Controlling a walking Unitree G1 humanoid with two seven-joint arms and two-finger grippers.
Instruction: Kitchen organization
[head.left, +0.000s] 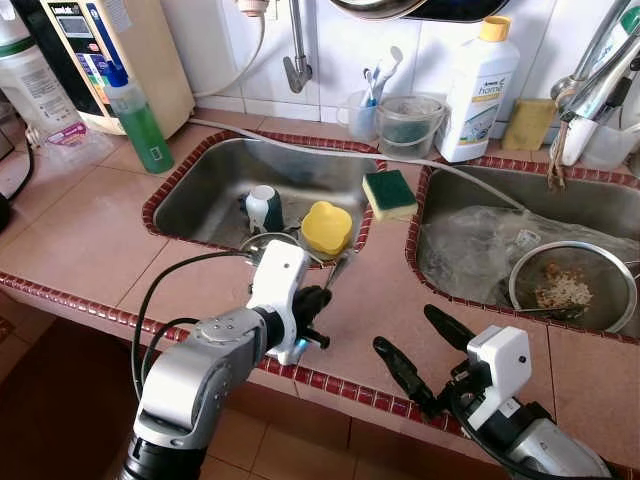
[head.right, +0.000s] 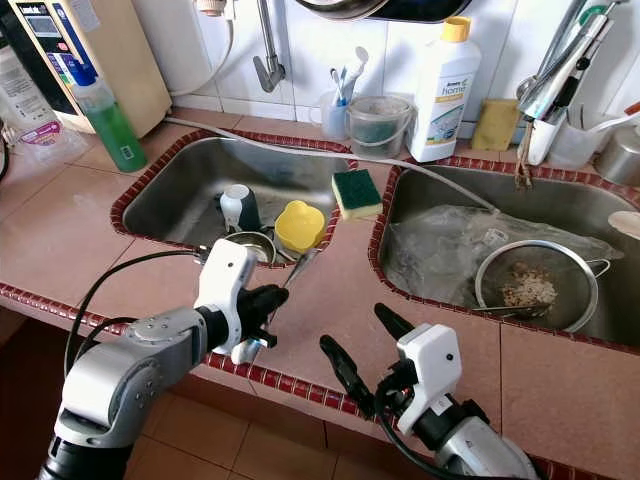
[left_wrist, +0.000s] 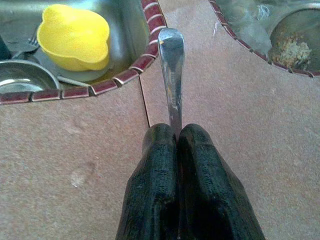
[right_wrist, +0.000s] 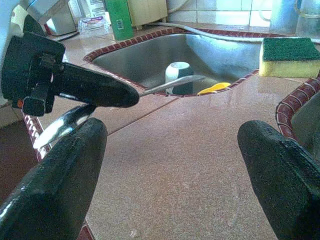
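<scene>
Over the counter (head.left: 90, 240), the left gripper (head.left: 318, 300) pinches a spoon (left_wrist: 171, 75); the right gripper (head.left: 425, 350) waits open. Dishes remain in the sink (head.left: 215, 185).

A white bottle (head.left: 479, 90) with a yellow cap stands against the tiled wall behind the sinks, its label reading "home" in green letters (a smaller word above it is too small to read). Print on the tall appliance (head.left: 75, 50) at the far left stays illegible.
</scene>
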